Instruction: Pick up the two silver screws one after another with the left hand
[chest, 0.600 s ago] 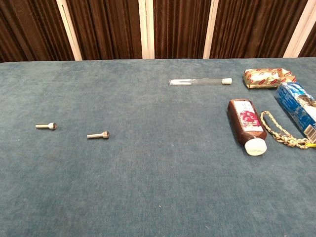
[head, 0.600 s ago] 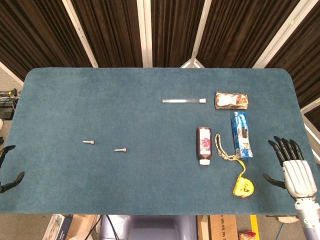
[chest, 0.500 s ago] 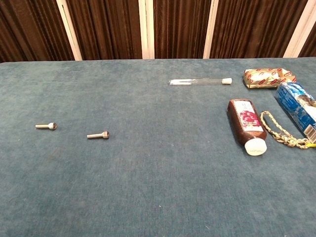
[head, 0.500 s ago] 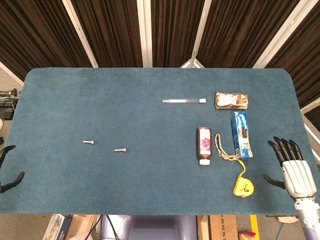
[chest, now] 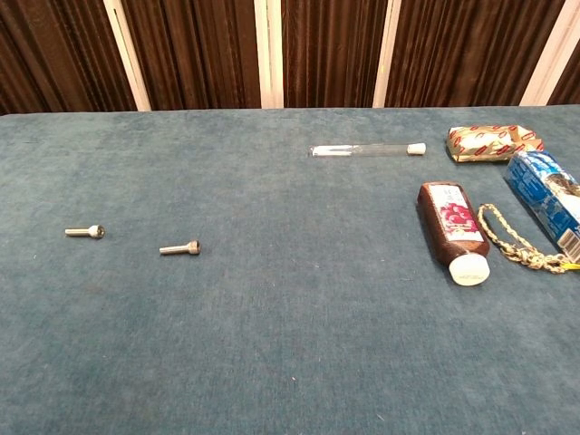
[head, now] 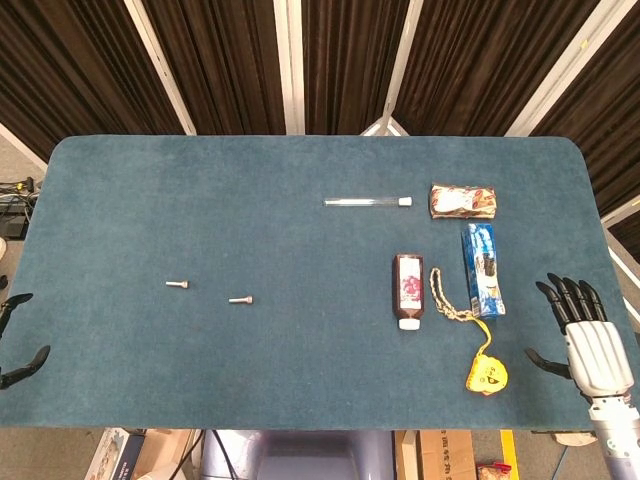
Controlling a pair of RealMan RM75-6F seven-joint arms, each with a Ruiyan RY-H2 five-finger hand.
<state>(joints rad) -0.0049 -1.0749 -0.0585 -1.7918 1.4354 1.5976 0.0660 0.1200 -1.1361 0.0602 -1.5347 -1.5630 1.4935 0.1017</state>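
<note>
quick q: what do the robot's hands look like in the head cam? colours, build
The right hand has slim black fingers and a black thumb on a ribbed silver-grey palm shell, with a grey wrist section below. Of the left hand only dark fingertips show at the frame edge. No markings or cables are readable.

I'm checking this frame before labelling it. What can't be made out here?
- Left hand: head view cuts it off at the left edge; only dark fingertips show, so its pose is unclear. Absent from chest view.
- Screws: too small in either view to read threads or head type.
- Blue box: clipped by chest view's right edge.
</note>
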